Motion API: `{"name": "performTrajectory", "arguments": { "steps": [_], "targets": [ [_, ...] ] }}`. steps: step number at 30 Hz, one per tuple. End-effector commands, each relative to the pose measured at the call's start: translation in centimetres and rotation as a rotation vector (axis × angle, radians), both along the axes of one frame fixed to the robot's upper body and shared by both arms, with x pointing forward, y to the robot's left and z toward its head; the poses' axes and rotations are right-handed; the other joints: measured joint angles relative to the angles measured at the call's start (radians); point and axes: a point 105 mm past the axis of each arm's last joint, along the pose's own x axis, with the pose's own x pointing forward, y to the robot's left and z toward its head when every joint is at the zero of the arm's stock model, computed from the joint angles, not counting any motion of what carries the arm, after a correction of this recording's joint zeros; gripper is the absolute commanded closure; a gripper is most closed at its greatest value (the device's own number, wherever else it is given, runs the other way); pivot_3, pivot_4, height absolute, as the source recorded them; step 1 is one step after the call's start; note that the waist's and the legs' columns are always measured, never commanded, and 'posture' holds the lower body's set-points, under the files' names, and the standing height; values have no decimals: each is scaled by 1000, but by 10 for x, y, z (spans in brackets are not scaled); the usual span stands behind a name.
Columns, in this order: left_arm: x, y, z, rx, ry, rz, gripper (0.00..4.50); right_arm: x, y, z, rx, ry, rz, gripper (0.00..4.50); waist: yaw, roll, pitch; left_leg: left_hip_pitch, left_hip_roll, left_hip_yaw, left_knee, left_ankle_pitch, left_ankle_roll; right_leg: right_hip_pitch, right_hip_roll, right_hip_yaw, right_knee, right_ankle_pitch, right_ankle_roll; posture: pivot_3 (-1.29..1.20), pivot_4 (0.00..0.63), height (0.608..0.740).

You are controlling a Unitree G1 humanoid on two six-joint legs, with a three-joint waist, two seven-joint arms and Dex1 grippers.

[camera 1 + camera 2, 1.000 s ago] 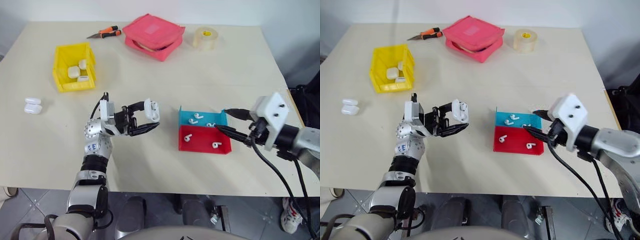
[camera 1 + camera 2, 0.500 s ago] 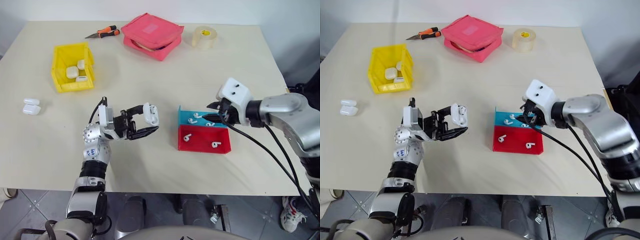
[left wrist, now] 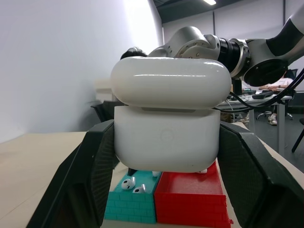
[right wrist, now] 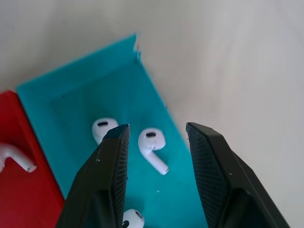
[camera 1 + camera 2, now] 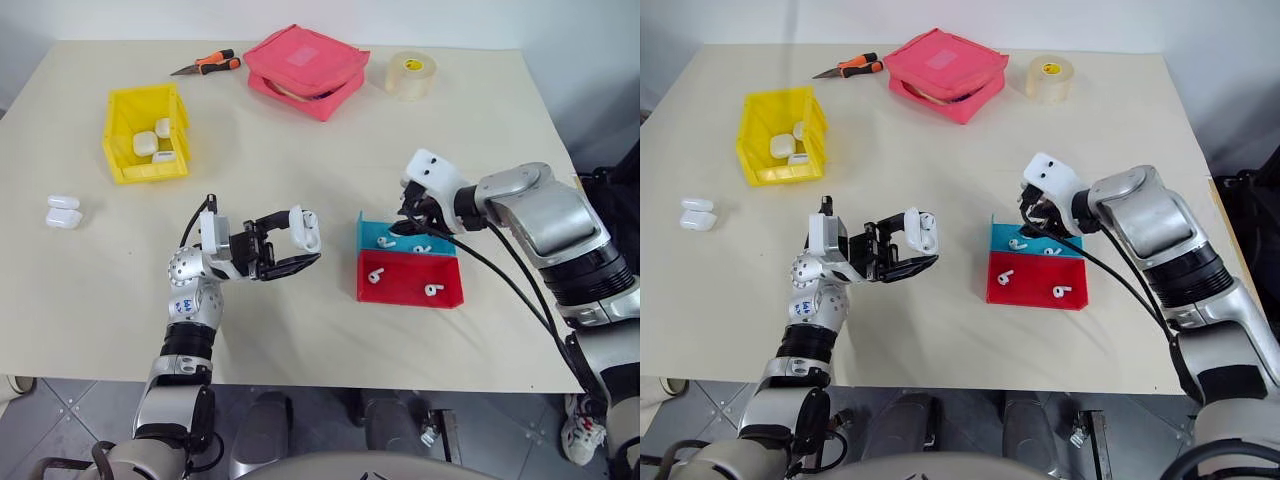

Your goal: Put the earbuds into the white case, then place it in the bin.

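Left wrist view, white case (image 3: pixel 167 118) hiding teal tray (image 3: pixel 130 209) rear

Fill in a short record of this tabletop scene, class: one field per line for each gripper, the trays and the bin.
Left gripper: shut on small glossy white case, held above the table
Right gripper: open, fingers either side of a tiny white earbud
Shallow teal tray: holds three earbuds
Shallow red tray: two earbuds
Yellow plastic bin: three white cases inside
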Motion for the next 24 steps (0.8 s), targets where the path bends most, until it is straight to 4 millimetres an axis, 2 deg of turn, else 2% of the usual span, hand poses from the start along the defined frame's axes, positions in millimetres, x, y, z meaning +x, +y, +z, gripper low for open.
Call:
{"name": "performTrajectory", "arguments": {
  "steps": [1, 21, 24],
  "targets": [
    [-1, -1, 5, -10, -29, 0, 1701, 5, 2, 10, -18, -34, 11, 2532, -1, 0, 0, 0, 0, 0, 0, 0, 0, 0, 0, 0, 0, 0, 0, 0, 150, 740],
    [-3, -2, 6, -11, -30, -3, 1701, 13, 6, 0, -19, -1, 0, 2532, -7, 2, 1, 0, 0, 0, 0, 0, 0, 0, 0, 0, 1, 0, 0, 0, 150, 740],
    [-3, -2, 6, -10, -30, -2, 1701, 12, 7, 0, -24, 1, 10, 3099, -8, 2, 1, 0, 0, 0, 0, 0, 0, 0, 0, 0, 1, 0, 0, 0, 150, 740]
  ]
}}
